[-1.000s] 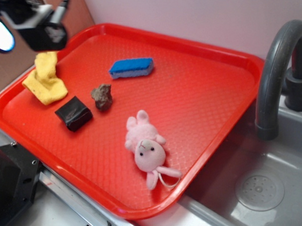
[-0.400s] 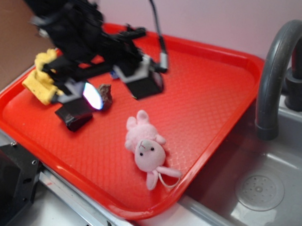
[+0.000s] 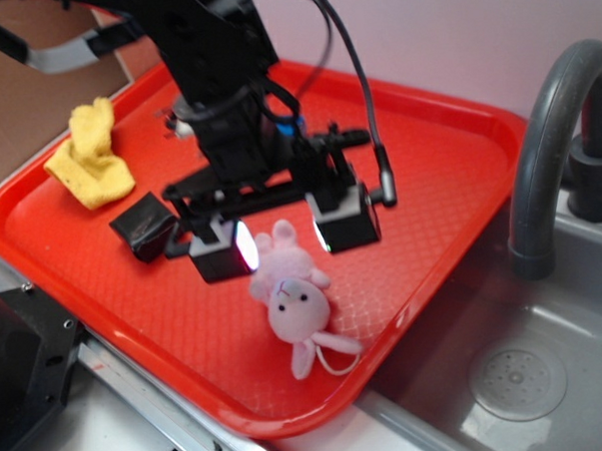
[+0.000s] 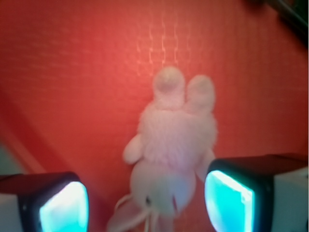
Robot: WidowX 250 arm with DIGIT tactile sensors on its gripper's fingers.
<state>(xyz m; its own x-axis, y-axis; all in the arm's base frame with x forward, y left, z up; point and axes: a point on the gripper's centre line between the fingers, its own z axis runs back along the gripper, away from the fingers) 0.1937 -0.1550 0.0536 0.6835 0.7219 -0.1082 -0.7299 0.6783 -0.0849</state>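
Observation:
A pink plush bunny [image 3: 296,296] lies on the red tray [image 3: 429,190], its ears pointing toward the sink side. My gripper [image 3: 282,236] hovers just above its feet end, jaws open wide. In the wrist view the bunny [image 4: 171,154] lies between the two glowing pads [image 4: 63,208], nearer the right-hand one, and neither pad touches it. A black block [image 3: 141,224] sits just left of the gripper. The arm hides the brown lump and the blue sponge behind it.
A crumpled yellow cloth [image 3: 88,155] lies at the tray's far left. A grey faucet [image 3: 552,145] and a sink basin with a drain [image 3: 518,381] stand to the right of the tray. A black fixture [image 3: 28,387] sits at the lower left.
The arm swept from the upper left corner across the tray to the bunny and came lower. The open jaws now straddle the bunny. The objects on the tray have not moved.

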